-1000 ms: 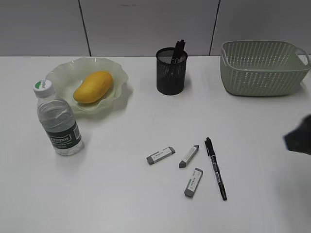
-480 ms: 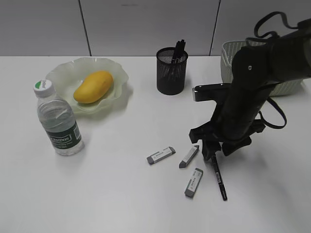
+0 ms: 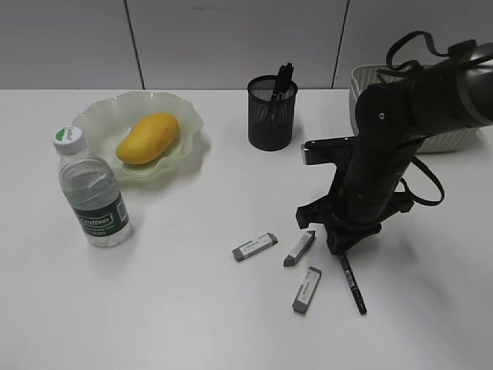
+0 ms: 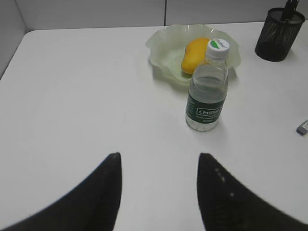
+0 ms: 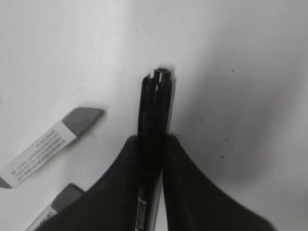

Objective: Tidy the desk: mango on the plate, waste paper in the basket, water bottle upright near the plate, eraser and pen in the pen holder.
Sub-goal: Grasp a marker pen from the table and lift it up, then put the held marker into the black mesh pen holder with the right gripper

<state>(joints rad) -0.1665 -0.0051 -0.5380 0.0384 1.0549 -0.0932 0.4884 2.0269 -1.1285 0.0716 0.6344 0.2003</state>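
Right fingers point(image 5: 153, 159) clenched on the pen point(image 3: 352, 282), three erasers point(image 3: 299, 248) just beside, left fingers point(image 4: 159, 192) released.

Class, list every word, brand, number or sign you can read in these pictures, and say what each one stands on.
"Cestbon": white lettering on the dark green label of the water bottle.
Bottle cap: small print, too blurred to read.
Erasers: printed sleeves, too small to read.
Pen between the right hand's fingers: barrel print unreadable.

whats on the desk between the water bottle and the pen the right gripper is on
Three erasers: in the exterior view they lie on the desk between the water bottle and the pen under the right gripper.
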